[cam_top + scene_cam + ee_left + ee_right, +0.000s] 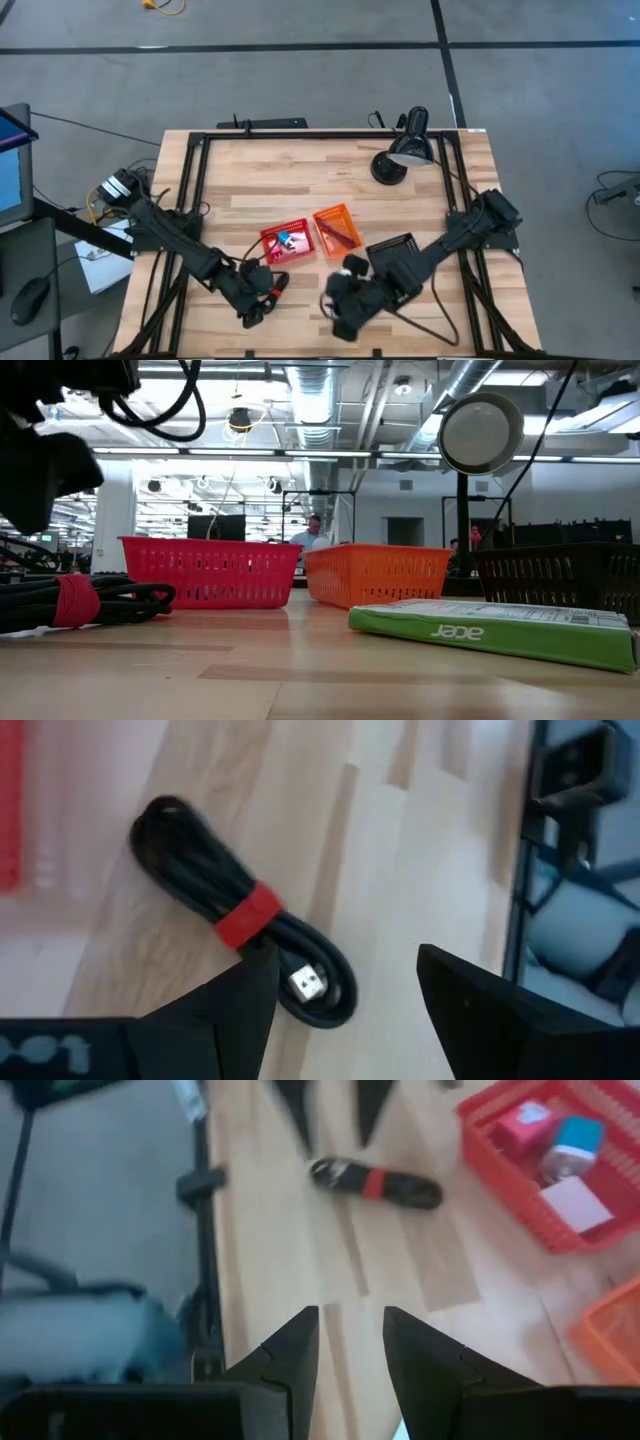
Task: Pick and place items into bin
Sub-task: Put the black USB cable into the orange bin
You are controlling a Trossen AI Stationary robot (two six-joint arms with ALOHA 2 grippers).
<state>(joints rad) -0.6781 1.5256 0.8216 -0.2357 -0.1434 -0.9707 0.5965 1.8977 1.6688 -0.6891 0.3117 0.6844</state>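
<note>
The black coiled cable with a red band lies loose on the wooden table at lower centre-left of the high view, just below the red bin, which already holds small blue, pink and white pieces. The left gripper hovers over the cable, jaws part open and empty: the approach step. Next it should descend astride the coil and close. The right gripper, open and empty, moves at lower centre.

Red bin contents hidden behind its wall in low view. Orange bin cut off at 4 o'clock — right wrist view. Black bin mostly under right arm.
</note>
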